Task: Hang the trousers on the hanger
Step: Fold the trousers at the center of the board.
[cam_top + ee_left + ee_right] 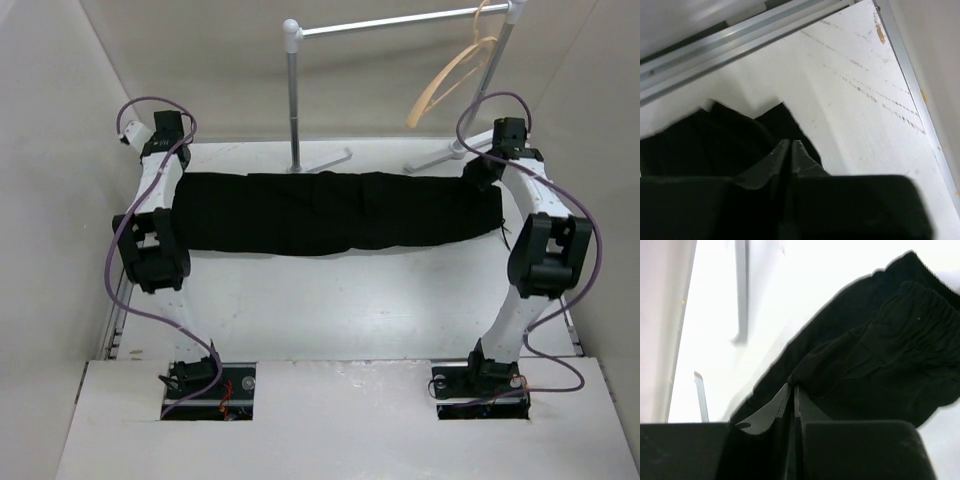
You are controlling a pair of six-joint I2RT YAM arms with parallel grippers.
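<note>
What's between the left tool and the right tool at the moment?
The trousers, held stretched over the table from the left tool to the right tool; the top view shows it.

You've got the pole rack [293, 100] standing at the far edge of the white table [340, 300], silver bars, white corner joints, feet flat on top. Aluminium rail [740, 40] borders the tabletop; faint dotted scuffs [865, 92] cross it.

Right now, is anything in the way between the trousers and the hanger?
Nothing visible. The trousers are in front of the rack, and the hanger hangs from its rail above and behind them, with open space between.
</note>
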